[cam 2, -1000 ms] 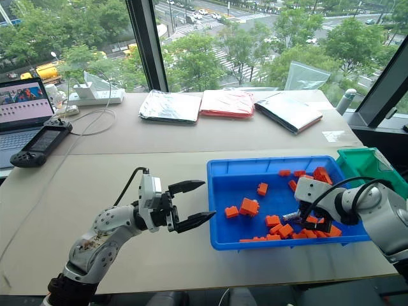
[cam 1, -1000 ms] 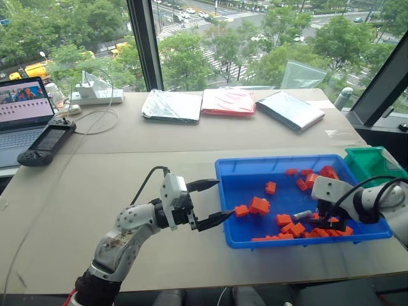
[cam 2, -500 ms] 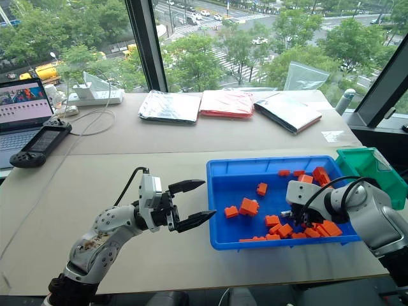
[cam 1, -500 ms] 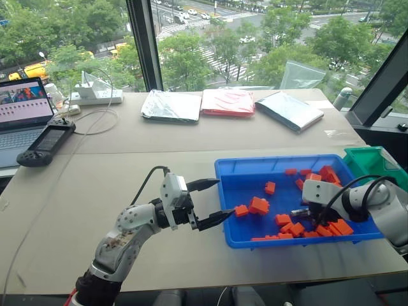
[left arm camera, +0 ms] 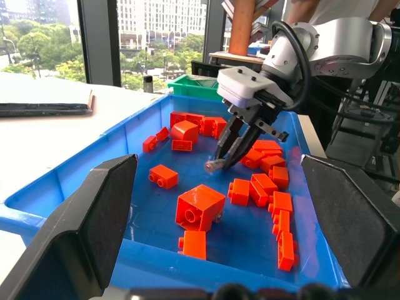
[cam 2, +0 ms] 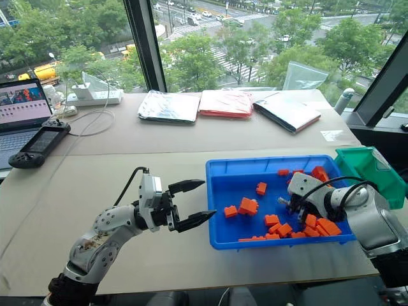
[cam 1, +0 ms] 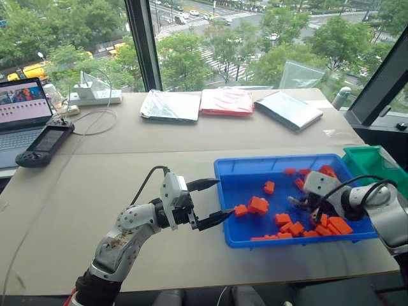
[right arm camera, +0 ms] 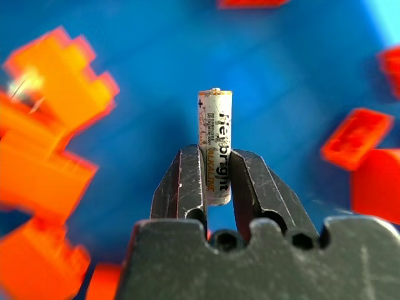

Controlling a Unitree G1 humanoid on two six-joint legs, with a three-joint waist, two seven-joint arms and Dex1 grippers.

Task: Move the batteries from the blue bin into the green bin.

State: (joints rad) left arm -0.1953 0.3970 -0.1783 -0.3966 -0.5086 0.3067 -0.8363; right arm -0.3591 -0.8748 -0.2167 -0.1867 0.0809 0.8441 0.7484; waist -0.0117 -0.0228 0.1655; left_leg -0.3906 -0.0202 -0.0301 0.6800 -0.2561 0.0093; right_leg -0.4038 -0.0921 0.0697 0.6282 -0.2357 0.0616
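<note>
The blue bin lies on the table at the right and holds many orange bricks. One of the batteries, a slim silvery cylinder, stands upright between the fingers of my right gripper, which is shut on it well above the bin floor; the left wrist view shows this gripper pointing down with the battery at its tip. The green bin sits beyond the blue bin's right end. My left gripper hovers open and empty at the blue bin's left edge.
A laptop, a black handheld controller and a power strip sit at the far left. Silver and red flat bags lie along the window. The table's front edge runs close below the blue bin.
My right gripper closed on the battery among the bricks and lifted it, turning its wrist. The left arm stayed still.
</note>
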